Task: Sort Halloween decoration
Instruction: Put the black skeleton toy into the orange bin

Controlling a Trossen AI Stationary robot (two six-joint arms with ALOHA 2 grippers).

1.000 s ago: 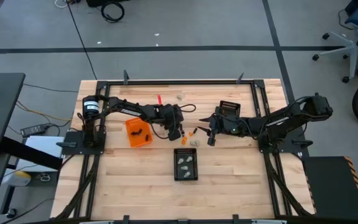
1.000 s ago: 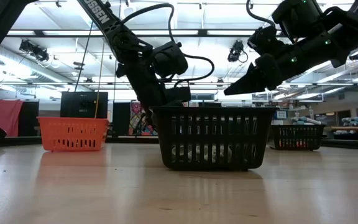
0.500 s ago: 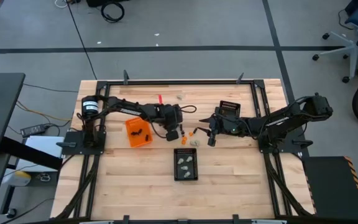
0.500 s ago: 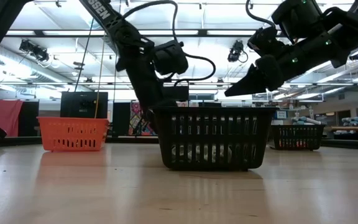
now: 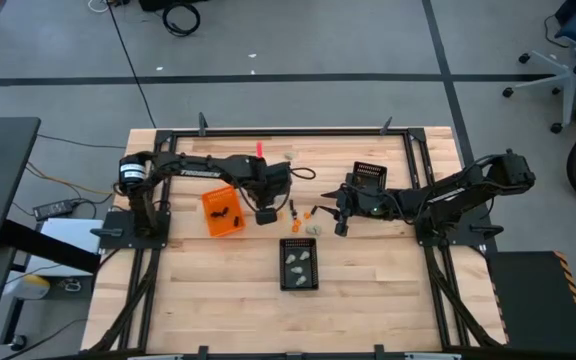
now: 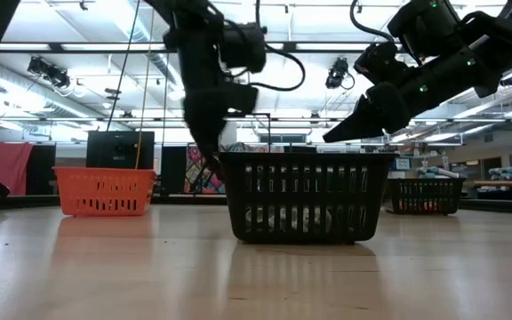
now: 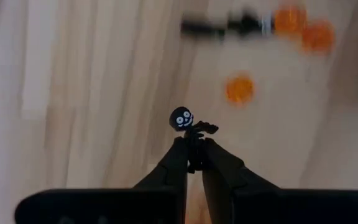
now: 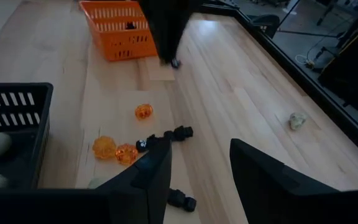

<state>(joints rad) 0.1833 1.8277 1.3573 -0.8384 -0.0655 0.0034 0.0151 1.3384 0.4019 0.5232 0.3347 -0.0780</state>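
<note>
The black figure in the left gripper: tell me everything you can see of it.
The black figure is a tiny dark toy with a round head bearing white eyes and a white grin, plus thin limbs sticking out to one side. It looks like plastic. The left gripper pinches its lower body between shut jaws, head pointing away from the wrist, lifted above the wooden table. Nothing else touches it. Blurred orange pieces lie on the table beyond it.

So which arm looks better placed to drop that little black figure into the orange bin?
The left. Its gripper is already shut on the black figure, close beside the orange bin. The right gripper hangs open and empty over loose pieces, farther from it.
</note>
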